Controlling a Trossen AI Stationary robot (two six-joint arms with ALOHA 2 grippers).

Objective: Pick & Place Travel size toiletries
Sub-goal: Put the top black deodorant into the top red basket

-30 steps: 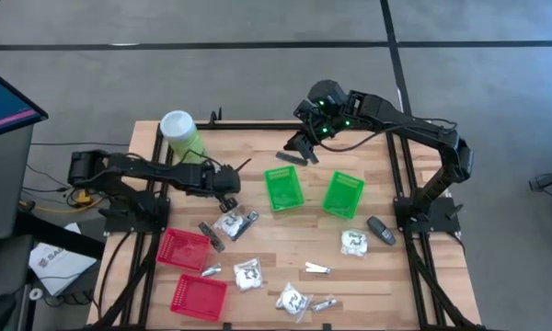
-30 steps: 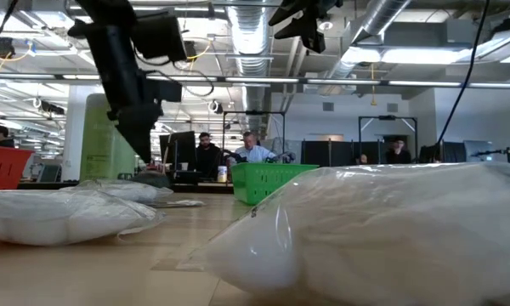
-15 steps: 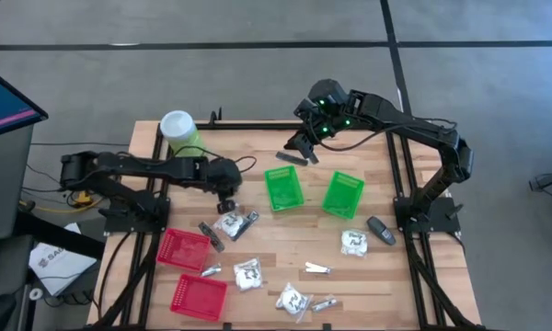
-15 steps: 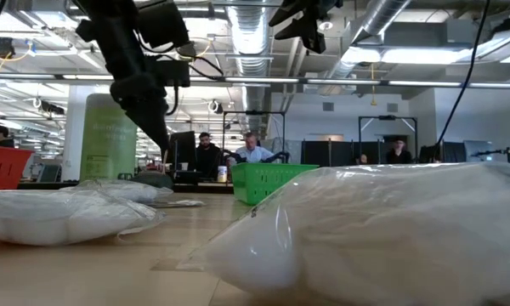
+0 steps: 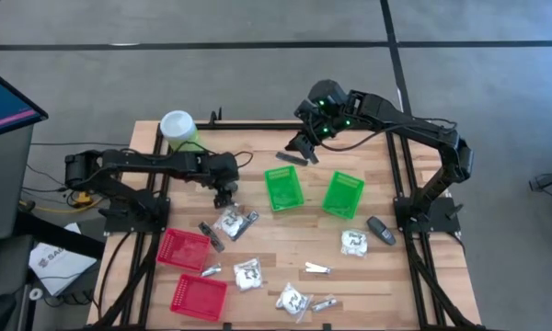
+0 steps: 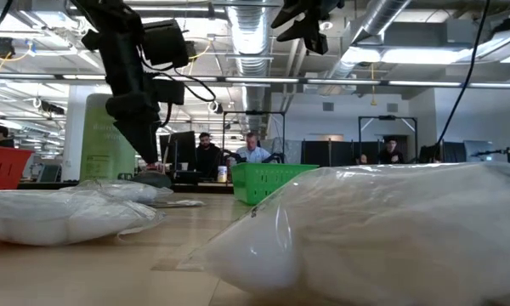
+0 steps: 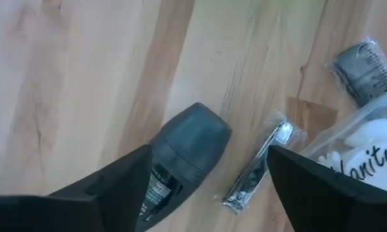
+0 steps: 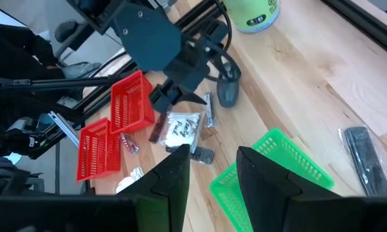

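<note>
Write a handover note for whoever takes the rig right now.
Left claw: open, low over a dark grey oval piece lying on the table, one finger on each side of it, not gripped.
Right claw: open, holding nothing, raised near the table's far edge beside the comb.
Toiletries: white packets, sachets and another oval piece lie loose on the table.
Done: nothing shows inside the green baskets or red baskets.
Left: all of it.
</note>
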